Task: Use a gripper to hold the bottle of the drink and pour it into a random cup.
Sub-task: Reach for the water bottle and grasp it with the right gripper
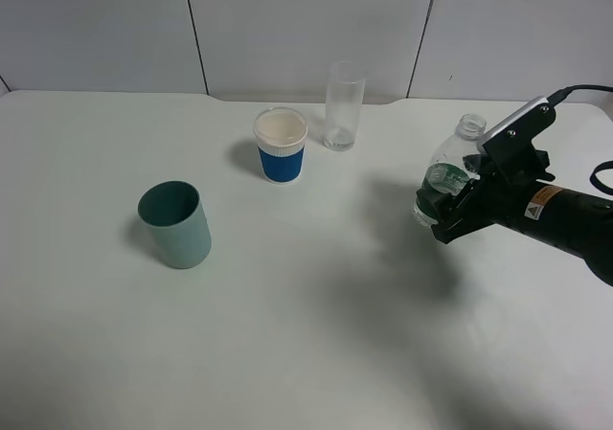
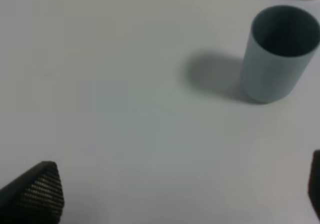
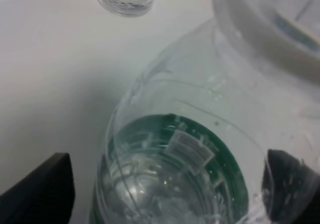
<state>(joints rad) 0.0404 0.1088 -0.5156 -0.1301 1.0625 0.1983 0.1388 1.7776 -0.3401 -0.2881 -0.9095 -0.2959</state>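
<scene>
Green-labelled bottle of the drink (image 3: pixel 175 154) sits within the right gripper (image 1: pixel 456 206) — jaws clamped or not, I cannot tell; close squarely, gently.

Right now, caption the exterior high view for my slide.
Right end effector brackets the uncapped bottle; teal cup, blue cup and clear glass stand on the table.

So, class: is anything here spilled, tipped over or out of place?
Nothing stands out: the green cup, blue cup and glass stand upright, no spill shows, the bottle sits within the right hand.

No legible text anywhere.
</scene>
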